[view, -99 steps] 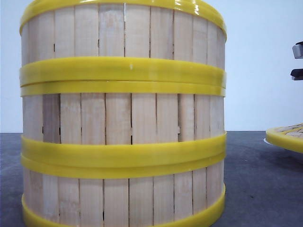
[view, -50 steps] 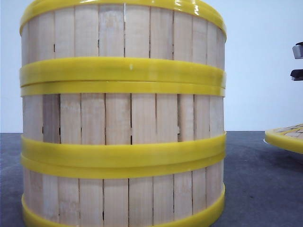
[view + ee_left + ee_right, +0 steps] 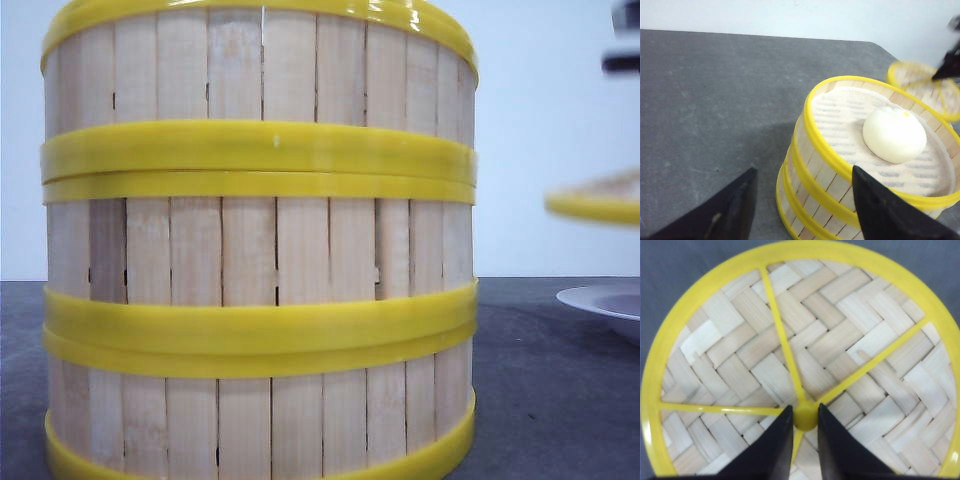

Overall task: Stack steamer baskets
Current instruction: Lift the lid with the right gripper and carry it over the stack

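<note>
1. Right between the right gripper's [image 3: 801, 427] fingers [image 3: 772, 447] sits the yellow hub of the lid [image 3: 840, 340]; the two dark fingers are closed against that hub, gripping it where the yellow spokes meet.
2. Beneath that gripper the woven lid spreads out flat, its yellow rim ringing the pale herringbone weave.
3. In the front view the lid [image 3: 598, 200] hangs in the air, slightly tilted and blurred, clear above the white plate [image 3: 600, 300] on the grey table [image 3: 530, 400].
4. Just ahead of the left gripper [image 3: 802, 202] stand the baskets [image 3: 810, 185], stacked three high, the top one's wall close between its fingers.
5. The left gripper's fingers [image 3: 735, 210] are spread wide, holding nothing.
6. In the top basket, past the left fingers, a white bun [image 3: 894, 134] rests on a pale liner.
7. From the front the baskets [image 3: 260, 250] fill the near view, rims meeting squarely.
8. Beyond the stack, far from the left gripper, the lid [image 3: 922, 85] shows blurred.
</note>
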